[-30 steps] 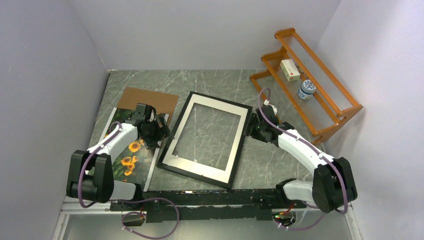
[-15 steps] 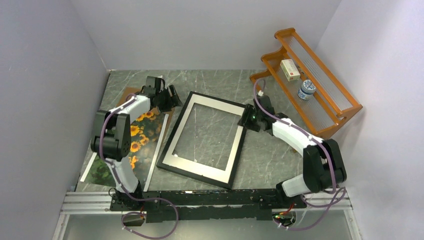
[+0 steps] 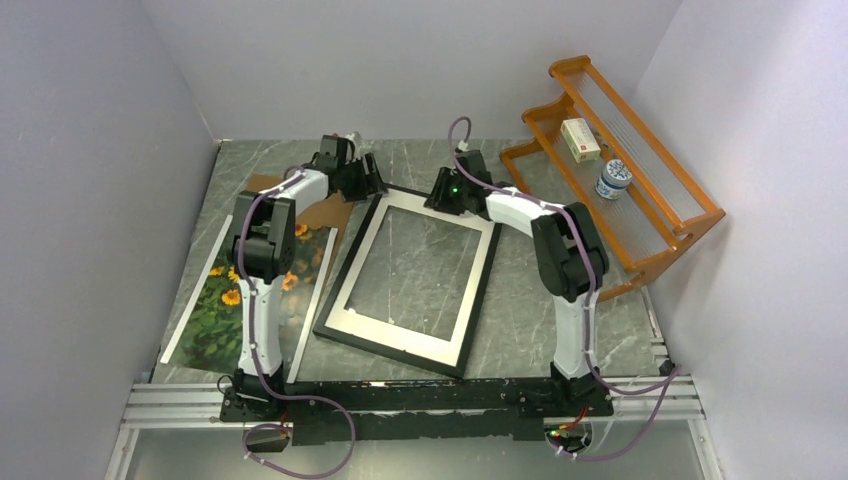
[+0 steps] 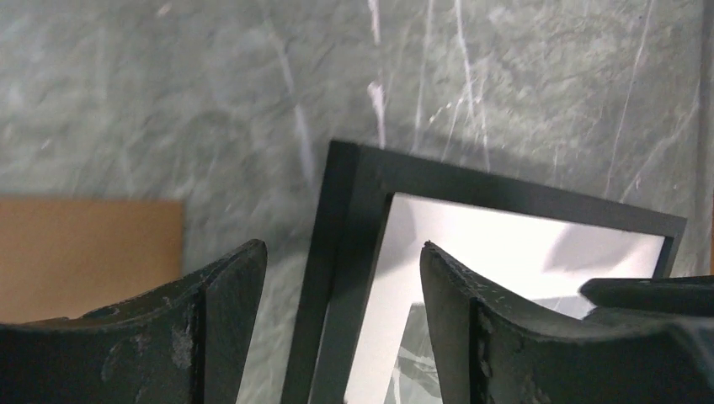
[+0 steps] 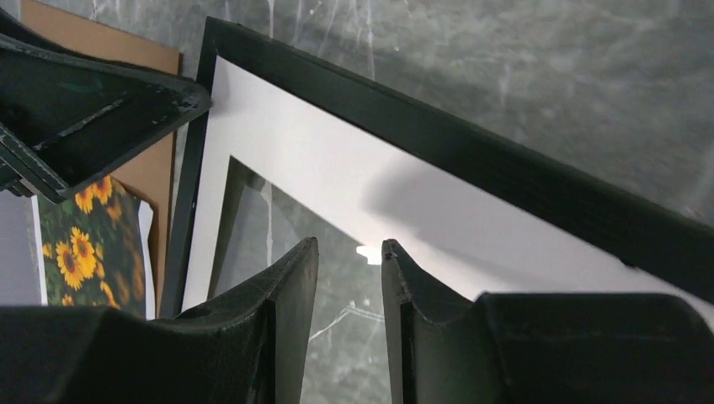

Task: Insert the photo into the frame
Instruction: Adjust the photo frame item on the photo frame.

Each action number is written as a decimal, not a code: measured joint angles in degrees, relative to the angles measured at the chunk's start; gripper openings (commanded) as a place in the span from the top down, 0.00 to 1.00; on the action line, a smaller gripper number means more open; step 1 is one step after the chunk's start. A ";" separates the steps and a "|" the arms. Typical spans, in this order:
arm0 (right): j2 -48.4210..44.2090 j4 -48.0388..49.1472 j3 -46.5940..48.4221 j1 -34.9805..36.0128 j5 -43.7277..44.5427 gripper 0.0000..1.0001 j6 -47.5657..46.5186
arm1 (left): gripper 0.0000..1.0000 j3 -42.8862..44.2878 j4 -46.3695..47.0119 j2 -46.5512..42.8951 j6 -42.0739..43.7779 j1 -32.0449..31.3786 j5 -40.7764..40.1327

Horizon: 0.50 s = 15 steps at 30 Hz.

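Where the thin black rectangular frame's [image 3: 400,342] far edge lies, left pincer [image 4: 341,252] gapes wide, right pincer [image 5: 349,251] narrow, both empty.

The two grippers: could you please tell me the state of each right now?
Left gripper: open wide, holding nothing.
Right gripper: open by a narrow gap, holding nothing.

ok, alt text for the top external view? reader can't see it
Both arms reach to the far edge of a black rectangular picture frame lying flat on the grey marble table, left gripper at its far left corner, right gripper midway along. A sunflower photo print and a brown board lie left of it; an orange wooden rack stands right.
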 measured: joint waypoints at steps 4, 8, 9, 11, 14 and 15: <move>5.97 0.39 5.64 0.92 -0.35 0.64 0.07 | 0.32 5.01 0.13 3.93 0.74 -1.51 -0.35; 8.96 0.79 8.70 1.03 -0.46 0.64 0.07 | 0.33 7.17 0.07 5.38 1.01 -2.45 -1.38; 9.25 0.81 8.85 1.03 -0.48 0.64 0.07 | 0.34 7.37 0.02 5.53 1.22 -2.69 -1.86; 9.46 0.79 8.90 1.03 -0.48 0.64 0.07 | 0.37 7.61 -0.07 5.68 1.51 -2.95 -2.71; 9.66 0.59 9.31 1.03 -0.50 0.64 0.00 | 0.41 7.74 -0.37 5.75 2.54 -3.43 -4.50; 9.75 0.50 9.55 1.03 -0.50 0.64 -0.02 | 0.42 7.74 -0.42 5.75 2.73 -3.61 -4.96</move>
